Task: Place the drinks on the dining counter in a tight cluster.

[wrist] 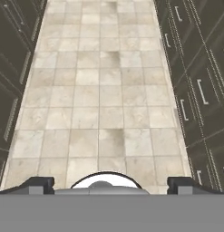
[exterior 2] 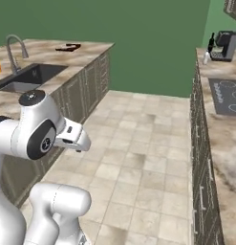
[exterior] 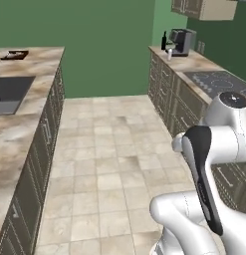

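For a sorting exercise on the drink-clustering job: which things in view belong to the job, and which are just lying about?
Job: black wine bottle, small white bottle, dining counter.
Lying about: coffee machine, cooktop, sink.

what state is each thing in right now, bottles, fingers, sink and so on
fingers: spread wide, holding nothing, over the floor
black wine bottle: upright on the far counter beside the coffee machine
small white bottle: upright, in front of the coffee machine
faucet: no water seen running
sink: looks empty
cabinet doors: closed
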Robot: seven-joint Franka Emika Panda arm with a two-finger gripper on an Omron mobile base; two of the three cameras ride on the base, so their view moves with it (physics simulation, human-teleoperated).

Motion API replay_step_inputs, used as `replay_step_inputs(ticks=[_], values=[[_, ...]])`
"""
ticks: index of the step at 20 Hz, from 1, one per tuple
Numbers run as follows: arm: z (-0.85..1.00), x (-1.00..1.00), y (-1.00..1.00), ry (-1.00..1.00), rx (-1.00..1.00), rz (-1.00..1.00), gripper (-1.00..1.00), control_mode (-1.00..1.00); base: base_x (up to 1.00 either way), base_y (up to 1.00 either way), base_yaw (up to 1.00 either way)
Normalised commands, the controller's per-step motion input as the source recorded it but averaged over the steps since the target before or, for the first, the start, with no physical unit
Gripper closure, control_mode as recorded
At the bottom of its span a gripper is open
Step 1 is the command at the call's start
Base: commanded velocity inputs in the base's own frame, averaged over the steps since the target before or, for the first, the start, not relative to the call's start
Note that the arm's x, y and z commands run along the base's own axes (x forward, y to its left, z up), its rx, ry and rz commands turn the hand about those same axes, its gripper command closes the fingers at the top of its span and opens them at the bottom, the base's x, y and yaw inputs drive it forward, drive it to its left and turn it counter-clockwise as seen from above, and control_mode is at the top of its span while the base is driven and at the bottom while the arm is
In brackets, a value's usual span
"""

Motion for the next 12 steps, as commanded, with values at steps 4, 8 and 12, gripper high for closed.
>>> replay_step_inputs(ticks=[4, 8, 12], values=[[0.0, 0.0, 0.0, 0.0, 0.0, 0.0, -1.0, 1.0, 1.0, -0.09, 0.01], [0.0, 0.0, 0.0, 0.0, 0.0, 0.0, -1.0, 1.0, 1.0, -0.06, 0.02], [0.0, 0.0, 0.0, 0.0, 0.0, 0.0, -1.0, 1.0, 1.0, -0.24, 0.04]])
